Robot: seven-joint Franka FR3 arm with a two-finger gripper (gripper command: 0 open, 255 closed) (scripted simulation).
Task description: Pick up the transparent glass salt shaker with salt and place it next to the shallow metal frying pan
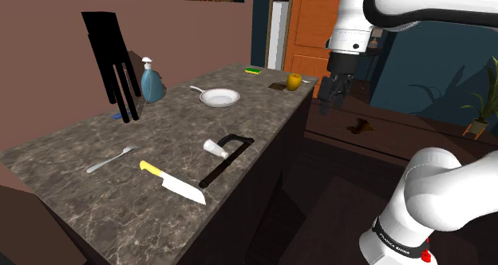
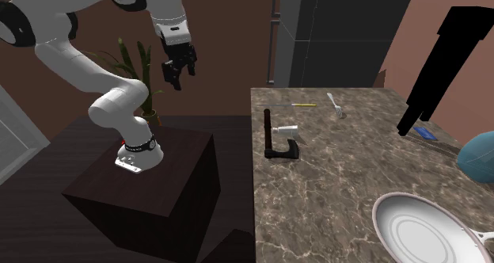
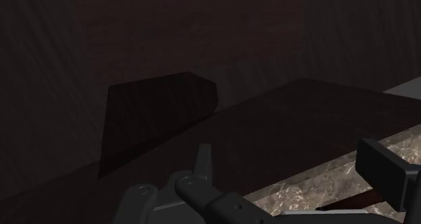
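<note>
1. Black two-finger hand (image 1: 333, 94) hangs released, fingers apart and empty, just off the dark marbled bench (image 1: 64, 168).
2. Small white salt shaker (image 1: 214, 148) lies on its side by a black L-shaped bar (image 1: 219, 169), well apart from the pale shallow frying pan (image 1: 220, 97).

Worktop (image 1: 80, 168): dark veined stone, polished, w/ a soft sheen. Shallow white round frying pan (image 1: 220, 97): smooth, glossy, drawn plain white rather than metal. Small white salt shaker (image 1: 214, 148): opaque, plain, more matt than glassy. Yellow-handled knife (image 1: 171, 181): pale smooth blade, plastic-looking grip. Thin grey fork (image 1: 112, 159): metal-like, slight shine. Blue pump bottle (image 1: 152, 84): glossy. White robot arm (image 1: 447, 191): smooth shiny shell; black tool (image 1: 332, 102) is matt. Dark box stand (image 2: 150, 182): wood grain, dull finish.
</note>
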